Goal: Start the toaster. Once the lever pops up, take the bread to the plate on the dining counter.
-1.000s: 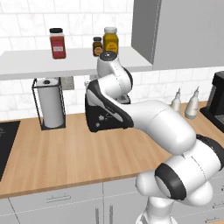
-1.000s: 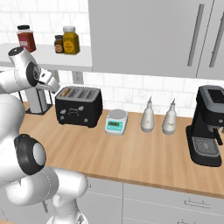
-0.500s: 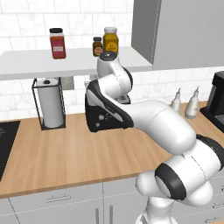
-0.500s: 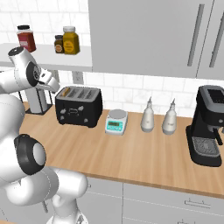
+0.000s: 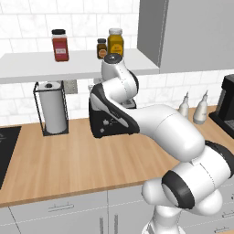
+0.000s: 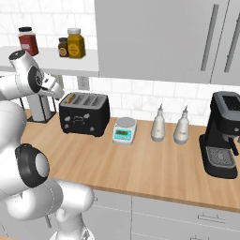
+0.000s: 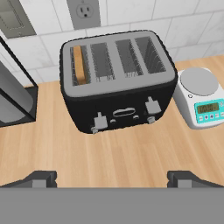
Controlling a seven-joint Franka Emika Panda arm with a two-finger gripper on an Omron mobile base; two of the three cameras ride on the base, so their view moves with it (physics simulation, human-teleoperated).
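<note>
The white arm reached up and forward; its gripper (image 7: 112, 178) hung above the toaster (image 7: 117, 78), looking down on it, fingertips (image 7: 40, 179) spread wide apart, holding nothing.

Open worktop (image 7: 118, 153) before the toaster (image 7: 118, 81) (scale (image 7: 201, 98) and towel rack (image 7: 17, 94) flanking).

Black toaster (image 7: 118, 83) sits dead center on the wood worktop (image 7: 109, 157), bread (image 7: 78, 64) tucked in its slot at 11 o'clock. Kitchen scale (image 7: 200, 97) just beside it at 3, paper-towel holder (image 7: 15, 94) at 9, outlet (image 7: 83, 11) at 12.
</note>
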